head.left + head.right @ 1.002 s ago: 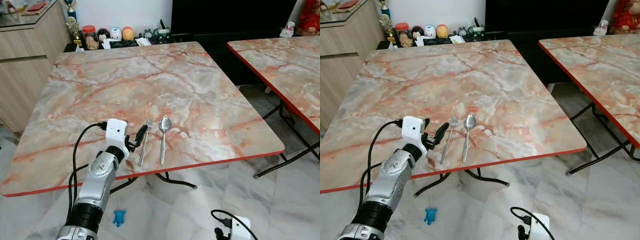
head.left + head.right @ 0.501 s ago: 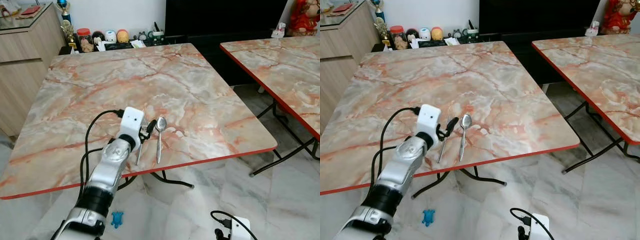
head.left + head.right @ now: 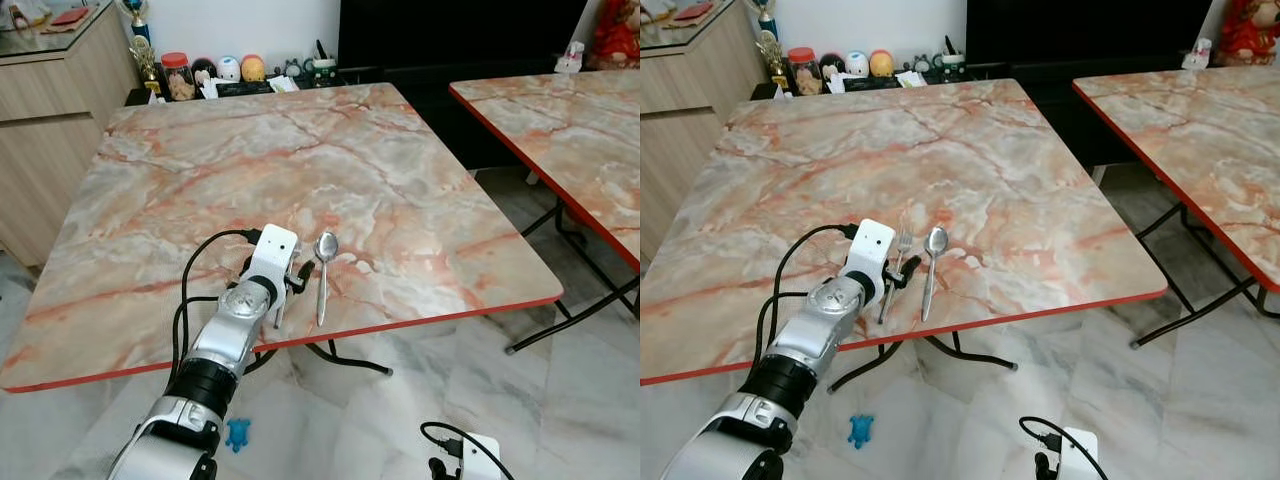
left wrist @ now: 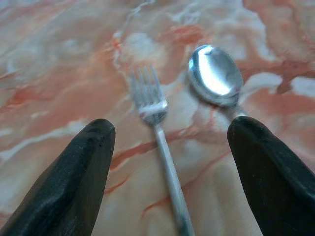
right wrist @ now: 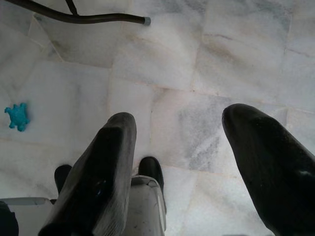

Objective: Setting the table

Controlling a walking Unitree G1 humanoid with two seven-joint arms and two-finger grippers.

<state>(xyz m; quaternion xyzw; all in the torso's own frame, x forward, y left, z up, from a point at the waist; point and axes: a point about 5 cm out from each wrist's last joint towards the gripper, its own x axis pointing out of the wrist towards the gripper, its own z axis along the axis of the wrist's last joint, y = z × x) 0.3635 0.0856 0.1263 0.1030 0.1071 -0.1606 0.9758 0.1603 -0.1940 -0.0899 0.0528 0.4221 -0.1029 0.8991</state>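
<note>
A metal fork (image 4: 156,129) and a metal spoon (image 3: 323,270) lie side by side near the front edge of the marble table (image 3: 400,180), with the spoon to the fork's right. My left gripper (image 4: 170,128) is low over the fork and open. One black finger (image 4: 78,172) stands on each side of the handle, and in the left wrist view the tines and the spoon bowl (image 4: 215,74) lie just ahead. My right gripper (image 5: 177,118) hangs open over the tiled floor with nothing between its fingers.
A second marble table (image 3: 560,120) stands to the right across a gap of floor. A wooden cabinet (image 3: 50,90) is at the left, and a low shelf with jars (image 3: 230,72) runs behind the table. A small blue toy (image 3: 237,435) lies on the floor by the table legs.
My left gripper has moved forward and to the right, from beside the fork to straddling its handle. The head camera has shifted a little. Fork and spoon lie as before.
</note>
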